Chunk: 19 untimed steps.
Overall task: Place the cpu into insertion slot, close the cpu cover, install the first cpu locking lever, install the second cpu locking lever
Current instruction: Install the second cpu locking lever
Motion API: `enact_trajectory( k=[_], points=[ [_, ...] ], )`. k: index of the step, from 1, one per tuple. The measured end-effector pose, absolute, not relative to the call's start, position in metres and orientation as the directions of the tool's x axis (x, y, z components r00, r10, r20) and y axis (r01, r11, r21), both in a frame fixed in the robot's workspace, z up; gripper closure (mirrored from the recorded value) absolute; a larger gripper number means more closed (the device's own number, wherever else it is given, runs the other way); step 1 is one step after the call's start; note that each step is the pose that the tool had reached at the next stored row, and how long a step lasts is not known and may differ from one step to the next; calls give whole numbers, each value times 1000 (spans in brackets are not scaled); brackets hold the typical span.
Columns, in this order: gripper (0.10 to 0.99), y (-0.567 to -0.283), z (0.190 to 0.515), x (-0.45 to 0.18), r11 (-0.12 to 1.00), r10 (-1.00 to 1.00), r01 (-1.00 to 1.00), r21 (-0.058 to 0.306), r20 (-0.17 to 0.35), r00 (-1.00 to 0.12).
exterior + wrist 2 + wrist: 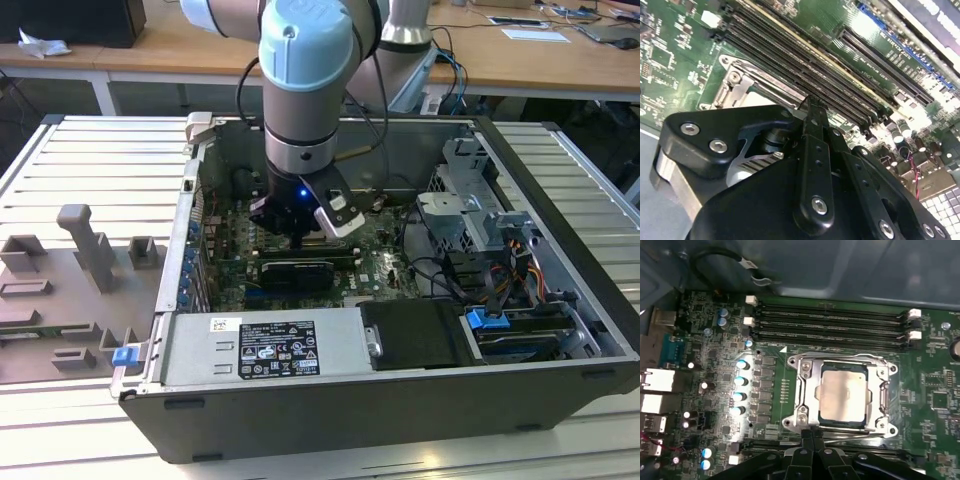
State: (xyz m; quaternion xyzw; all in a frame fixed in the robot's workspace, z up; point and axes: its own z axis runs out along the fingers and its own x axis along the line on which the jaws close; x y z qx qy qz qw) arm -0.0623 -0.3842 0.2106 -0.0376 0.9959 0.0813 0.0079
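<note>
Already the cpu (844, 392), pale and silvery-beige, lies flat in the insertion slot (805, 416), framed by the thin metal cpu cover (883, 390); the gripper (812, 436) fingers are pressed together.

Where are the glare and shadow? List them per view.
First wrist view: glare whitens the capacitors beside the evenly lit cpu. Second wrist view: the board washes out behind the dark gripper. Exterior view: the case interior lies shadowed.
</note>
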Motion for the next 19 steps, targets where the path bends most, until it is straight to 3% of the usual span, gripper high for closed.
enact_trajectory(
  k=[12,19],
  points=[
    [980,-401,207,-73,959,-70,-76,274,-30,-997],
    [980,-401,194,-78,945,-69,-76,319,-34,-997]
  ],
)
